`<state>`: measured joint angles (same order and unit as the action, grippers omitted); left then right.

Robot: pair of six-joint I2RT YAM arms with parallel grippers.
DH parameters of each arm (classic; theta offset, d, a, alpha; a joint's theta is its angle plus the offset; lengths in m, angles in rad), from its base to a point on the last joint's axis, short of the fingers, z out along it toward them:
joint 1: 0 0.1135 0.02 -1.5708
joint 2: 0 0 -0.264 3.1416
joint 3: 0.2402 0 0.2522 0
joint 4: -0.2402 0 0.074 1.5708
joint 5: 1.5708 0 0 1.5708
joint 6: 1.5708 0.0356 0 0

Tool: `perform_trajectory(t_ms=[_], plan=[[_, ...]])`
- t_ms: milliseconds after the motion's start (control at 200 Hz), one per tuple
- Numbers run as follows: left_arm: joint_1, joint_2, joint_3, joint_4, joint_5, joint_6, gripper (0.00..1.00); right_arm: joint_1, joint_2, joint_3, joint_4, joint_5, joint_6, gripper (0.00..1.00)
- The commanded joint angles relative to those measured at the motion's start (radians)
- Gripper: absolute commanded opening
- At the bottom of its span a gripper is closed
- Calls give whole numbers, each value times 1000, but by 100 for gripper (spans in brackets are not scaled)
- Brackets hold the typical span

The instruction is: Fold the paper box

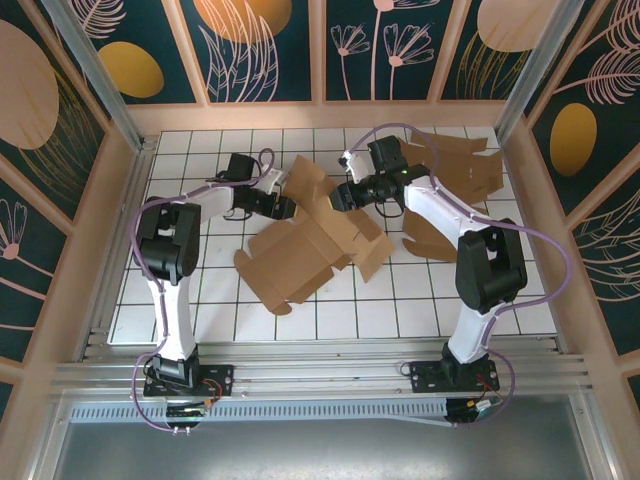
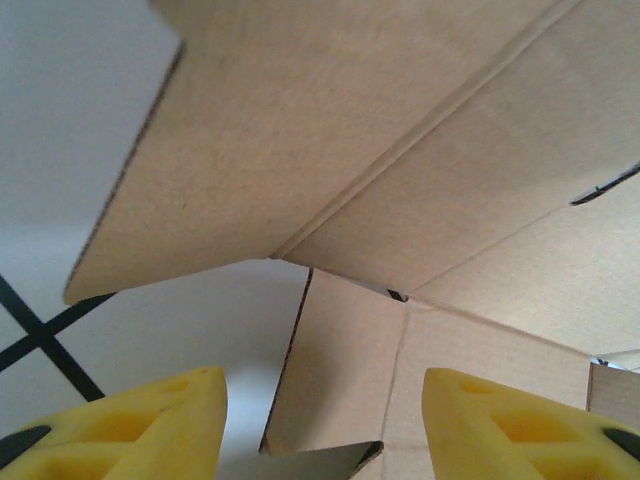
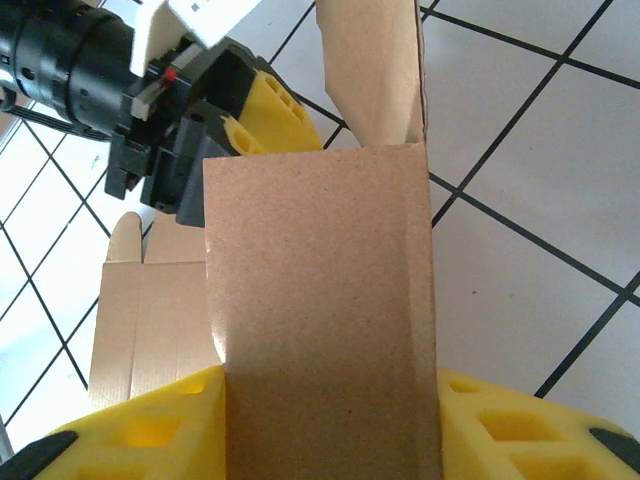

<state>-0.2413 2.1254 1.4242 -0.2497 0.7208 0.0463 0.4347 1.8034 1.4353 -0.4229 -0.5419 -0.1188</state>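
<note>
Right gripper [image 3: 330, 425] is part open at a flap of the paper box [image 1: 305, 250] — left gripper [image 2: 325, 430] released.

The paper box [image 1: 305, 250] is brown cardboard and only partly folded. It sits near the middle of the white table [image 1: 420, 300] with black lines. Its wide part lies open and low at the near side, with small flaps poking out. One big flap [image 1: 308, 178] stands up at the far side.
</note>
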Motion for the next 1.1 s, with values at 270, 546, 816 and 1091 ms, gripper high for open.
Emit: perform_trajectory(t_ms=[270, 546, 816, 1091], plan=[[-43, -81, -95, 113, 65, -39, 25, 13, 6, 21, 26, 30, 40, 47], [-175, -195, -230, 309, -137, -31, 20, 19, -1, -2, 48, 42, 54, 47], [-229, -246, -387, 458, -299, -32, 34, 18, -3, -6, 44, 54, 49, 47], [-153, -474, -416, 469, -438, -67, 49, 19, -12, 0, 15, 81, 15, 47]])
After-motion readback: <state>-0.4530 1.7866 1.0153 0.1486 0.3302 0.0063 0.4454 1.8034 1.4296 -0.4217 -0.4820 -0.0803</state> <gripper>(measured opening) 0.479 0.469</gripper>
